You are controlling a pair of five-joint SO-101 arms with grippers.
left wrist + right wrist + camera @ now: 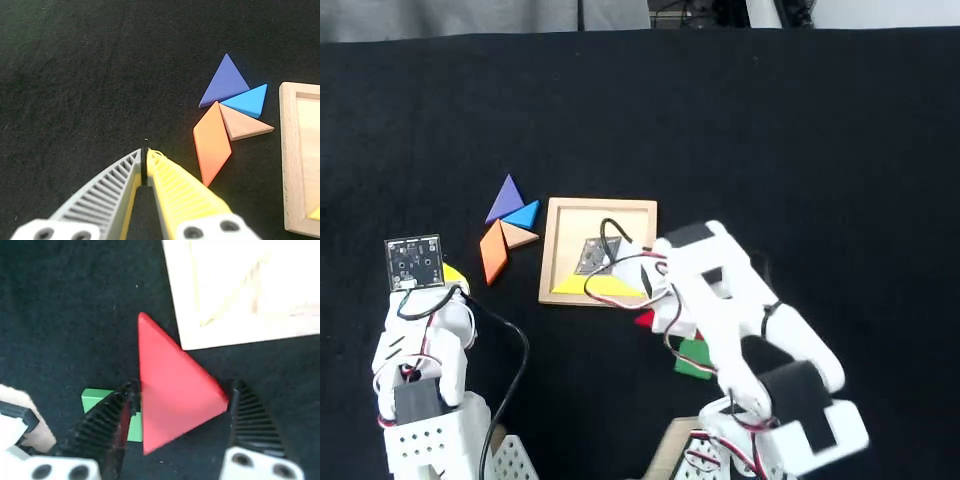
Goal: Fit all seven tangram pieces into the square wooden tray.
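Tray: square wooden tray [548, 250], pale wood with a raised rim, lies flat at mid-table [800, 140] on black cloth.
In tray: one yellow triangle [600, 286] along the edge nearest the arms.
Loose cluster: purple triangle [226, 82], blue triangle [247, 100], tan triangle [242, 125] and orange parallelogram [212, 142] lie fanned together, points meeting, just beside the tray's outer side.
Red triangle [172, 385]: glossy, off the tray's near corner, close to the rim.
Green piece [97, 399]: square-cornered, just behind the red triangle, partly under a finger.
Right claw [182, 387]: spread wide and straddling the red triangle — one finger on each side.
Left claw [145, 152]: clenched, tips together, holding nothing — over bare cloth, apart from the cluster.
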